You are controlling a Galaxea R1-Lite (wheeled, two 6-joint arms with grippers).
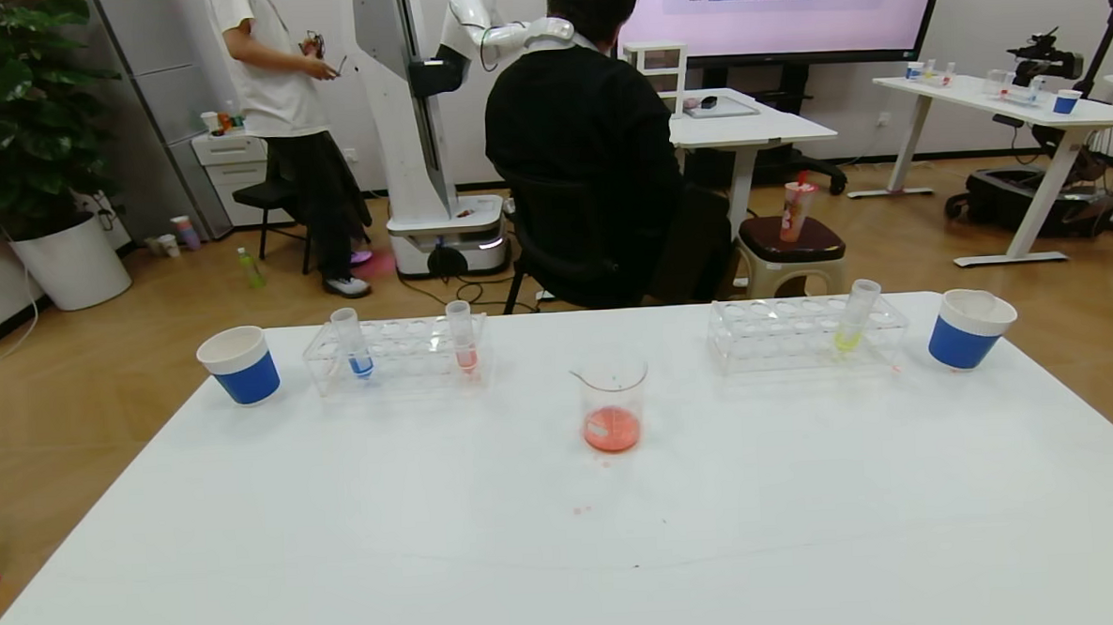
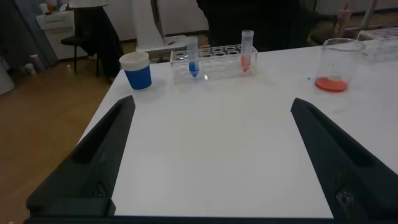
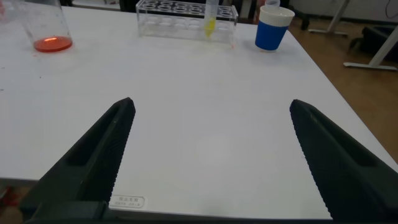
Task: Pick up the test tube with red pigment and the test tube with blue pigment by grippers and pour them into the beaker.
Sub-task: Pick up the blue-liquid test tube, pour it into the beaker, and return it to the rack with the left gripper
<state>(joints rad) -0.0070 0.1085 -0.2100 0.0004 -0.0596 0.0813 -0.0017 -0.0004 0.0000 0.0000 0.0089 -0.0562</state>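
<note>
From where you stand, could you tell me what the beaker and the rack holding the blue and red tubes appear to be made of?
The small clear spouted beaker looks like glass: fully see-through, thin glossy wall, red liquid showing through, though clear plastic is possible. The transparent rectangular test-tube rack looks like clear acrylic: flat see-through panels with bright edges and a holed top plate.

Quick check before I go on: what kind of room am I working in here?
Probably a robotics lab or demo room in an office: a white wheeled robot stands behind the table, a big presentation screen stands by the back wall, and test tube racks sit on the table.
</note>
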